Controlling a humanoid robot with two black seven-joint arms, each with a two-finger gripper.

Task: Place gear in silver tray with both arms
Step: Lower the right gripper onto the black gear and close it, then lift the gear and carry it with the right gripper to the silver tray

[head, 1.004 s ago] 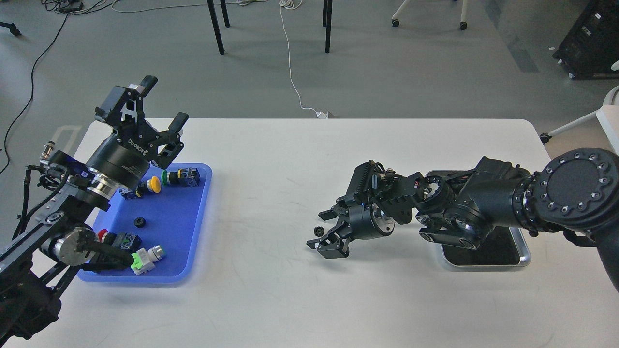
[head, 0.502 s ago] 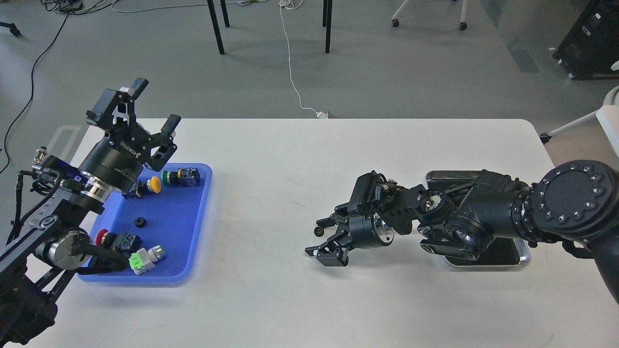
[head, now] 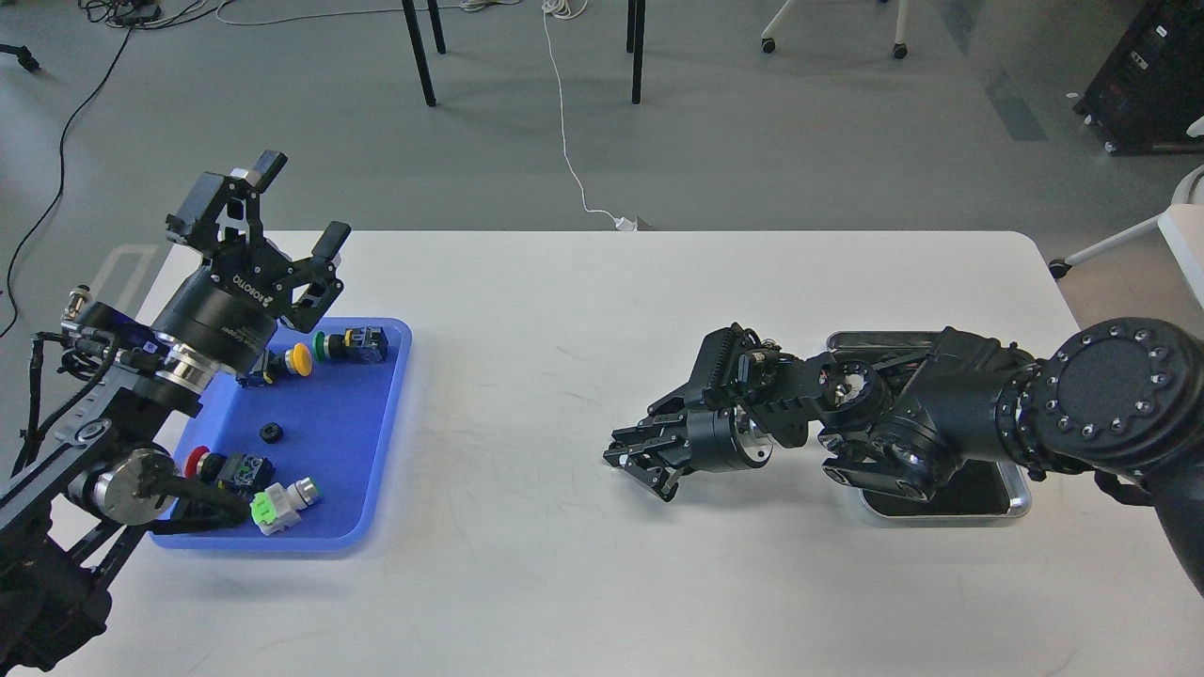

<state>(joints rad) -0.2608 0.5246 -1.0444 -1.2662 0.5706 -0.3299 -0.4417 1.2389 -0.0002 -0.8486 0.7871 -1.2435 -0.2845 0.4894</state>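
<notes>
My right gripper (head: 636,459) lies low on the white table (head: 564,310), left of the silver tray (head: 1021,504), with its fingers drawn together where a small black gear lay. The gear is hidden between the fingers. The right arm covers most of the silver tray; only its rim and part of its dark bottom show. My left gripper (head: 303,202) is open and empty, raised above the far left corner of the blue tray (head: 376,470). A second small black gear (head: 272,432) lies in the blue tray.
The blue tray also holds several push-button switches with yellow, green and red caps. Table legs, chair bases and a white cable stand on the floor beyond the table's far edge.
My right gripper's fingers have closed around the small gear on the table, which no longer shows. My left gripper has barely moved and now holds still.
</notes>
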